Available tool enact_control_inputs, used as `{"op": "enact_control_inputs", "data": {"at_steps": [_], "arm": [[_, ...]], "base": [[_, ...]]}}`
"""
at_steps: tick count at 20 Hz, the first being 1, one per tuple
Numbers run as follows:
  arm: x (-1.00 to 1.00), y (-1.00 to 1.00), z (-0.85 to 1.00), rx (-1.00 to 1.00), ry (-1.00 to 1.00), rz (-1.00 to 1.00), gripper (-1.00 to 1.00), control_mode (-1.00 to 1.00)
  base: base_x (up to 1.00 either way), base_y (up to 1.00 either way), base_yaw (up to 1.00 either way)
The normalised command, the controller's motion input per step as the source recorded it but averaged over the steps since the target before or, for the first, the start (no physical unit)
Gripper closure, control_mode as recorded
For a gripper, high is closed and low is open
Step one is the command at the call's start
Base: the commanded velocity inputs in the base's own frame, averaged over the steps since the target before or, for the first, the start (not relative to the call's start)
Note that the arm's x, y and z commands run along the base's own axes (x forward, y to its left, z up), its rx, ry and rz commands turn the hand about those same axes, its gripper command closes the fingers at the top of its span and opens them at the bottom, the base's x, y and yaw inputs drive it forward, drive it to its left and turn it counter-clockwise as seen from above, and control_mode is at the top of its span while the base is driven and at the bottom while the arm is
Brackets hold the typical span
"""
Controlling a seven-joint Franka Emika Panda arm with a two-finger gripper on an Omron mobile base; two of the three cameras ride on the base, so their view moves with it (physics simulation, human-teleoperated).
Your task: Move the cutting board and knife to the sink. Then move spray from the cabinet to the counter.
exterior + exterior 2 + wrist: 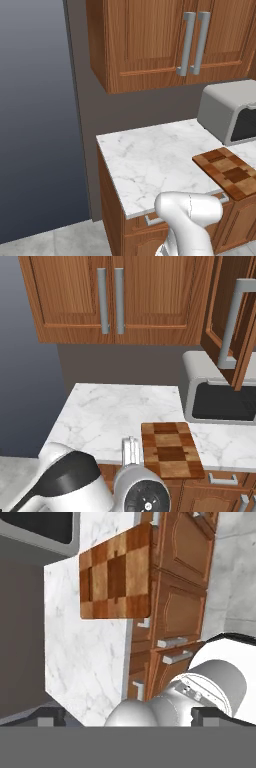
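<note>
The checkered wooden cutting board (pixel 171 448) lies on the white marble counter (pixel 110 411), just left of the microwave, and its near end sticks slightly over the front edge. The board (pixel 230 172) sits at the right on the counter (pixel 150 160). In the hand view the cutting board (pixel 116 574) appears up at the top, well away from my gripper (pixel 129 716). The gripper's dark fingertips (pixel 49 716) stand wide apart, open and holding nothing. The upper cabinet (pixel 70 296) has grey bar handles. The knife, the sink and the spray are out of view.
A grey microwave (pixel 220 391) stands at the back right of the counter. Above it a cabinet door (pixel 235 321) hangs ajar. Brown drawers (pixel 177 602) with grey handles run under the counter. A dark wall and grey floor (pixel 45 240) lie to the left.
</note>
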Motion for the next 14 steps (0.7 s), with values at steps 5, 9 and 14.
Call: {"op": "enact_control_inputs", "data": {"at_steps": [5, 9, 14], "arm": [[0.00, 0.00, -0.59, 0.20, -0.20, 0.00, -1.00, -1.00], [0.03, 0.00, -0.15, 0.16, -0.17, 0.00, -1.00, -1.00], [0.09, -0.08, 0.00, 0.08, -0.02, 0.00, -1.00, -1.00]], "base": [[0.00, 0.00, 0.00], [0.00, 0.00, 0.00], [0.00, 0.00, 0.00]]}}
